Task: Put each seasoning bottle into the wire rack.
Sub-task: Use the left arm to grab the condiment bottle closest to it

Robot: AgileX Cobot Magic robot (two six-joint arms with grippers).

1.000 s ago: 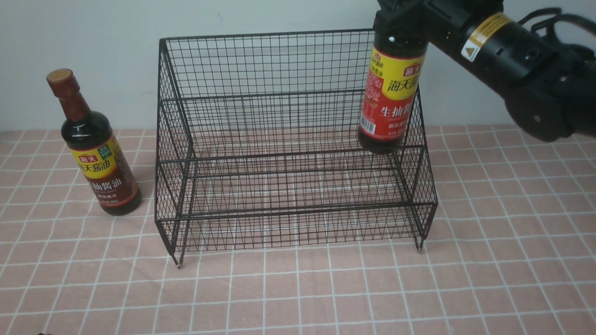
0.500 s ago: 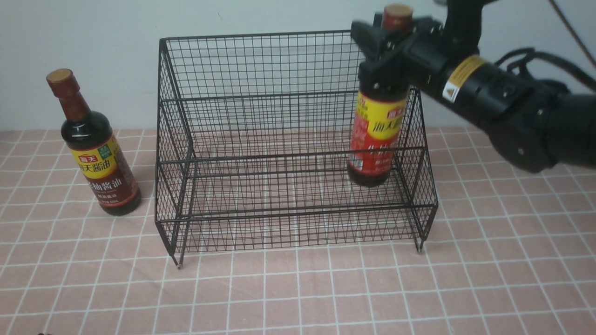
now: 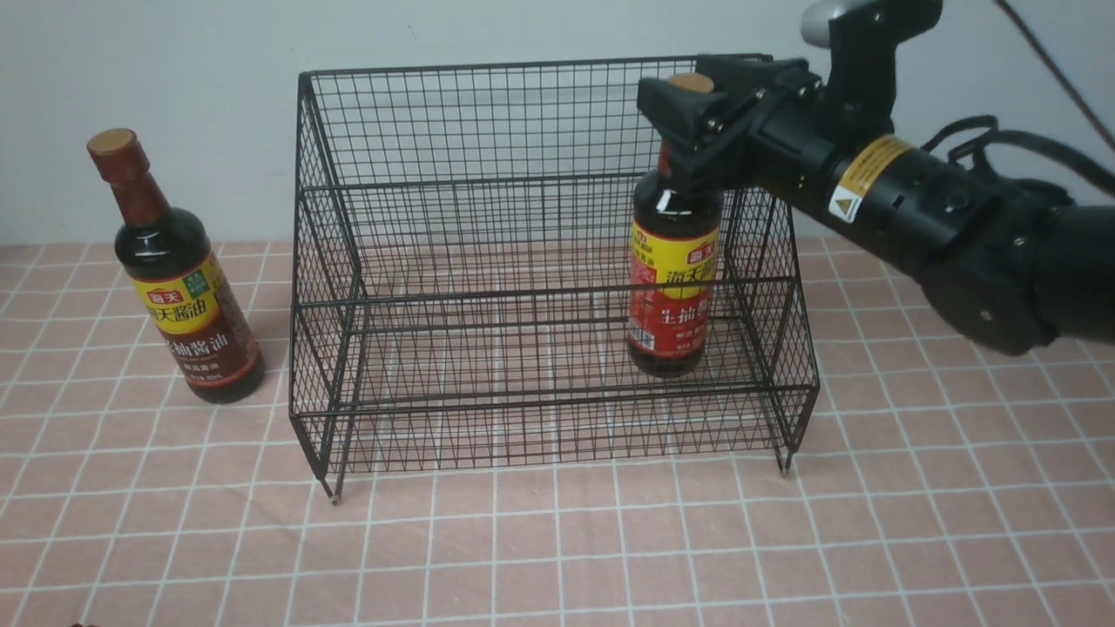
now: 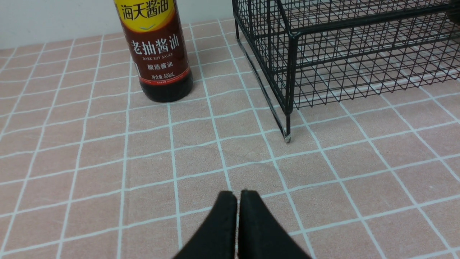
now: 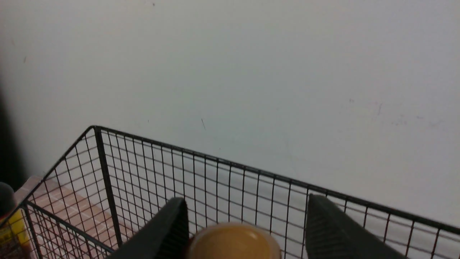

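Left jaws are seen shut, empty. Dark soy sauce bottle (image 4: 158, 54) is left standing ahead of them on counter (image 4: 107, 144), outside wire rack (image 4: 291, 72). Red-label soy sauce bottle (image 3: 672, 296) is set on lower tier, directly below right jaws. These are parted round tan cap (image 5: 233, 241), not clamped. Step: release. Next: jaws to be lifted clear w/o tipping it. Neck is hidden; base seating can't be told thru mesh.

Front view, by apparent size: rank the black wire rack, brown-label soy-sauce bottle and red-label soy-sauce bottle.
Largest: black wire-mesh rack.
Then brown-label soy-sauce bottle and red-label soy-sauce bottle: they look alike, so unranked.
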